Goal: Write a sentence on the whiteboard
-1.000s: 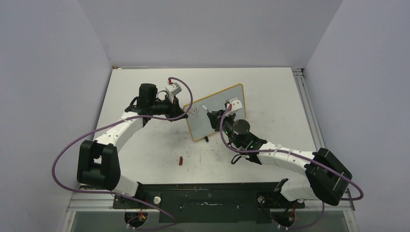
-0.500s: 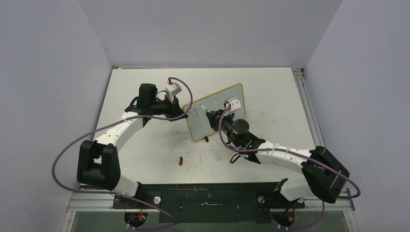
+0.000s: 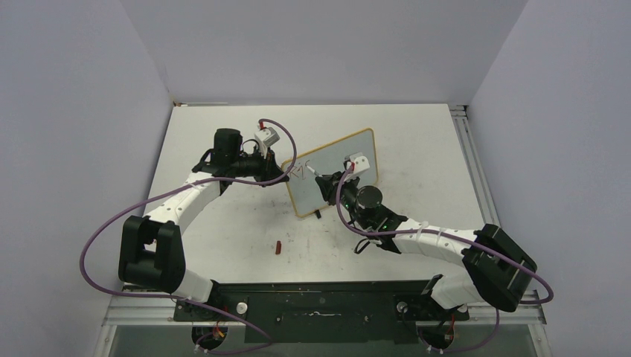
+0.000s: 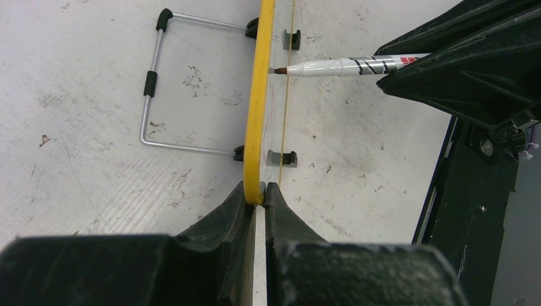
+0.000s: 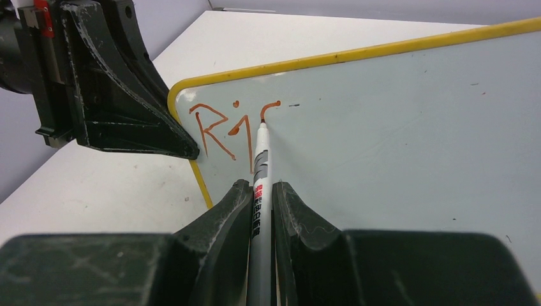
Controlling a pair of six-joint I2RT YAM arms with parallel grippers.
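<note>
While the left claw point(image 4: 256, 191) pinches the whiteboard point(image 4: 260, 95), right claw point(image 5: 258, 191) clamps a marker point(image 5: 260, 158).

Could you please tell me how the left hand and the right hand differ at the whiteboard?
The left hand pinches the whiteboard by its yellow frame edge; the right hand grips a marker. The left hand sits at the board's end, edge-on; the right hand faces the writing side, marker tip on the surface at the red letters. Both are black and shut.

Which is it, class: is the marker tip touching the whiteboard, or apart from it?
Touching. The right wrist view shows the marker tip pressed on the whiteboard; the left wrist view, edge-on, shows no gap.
</note>
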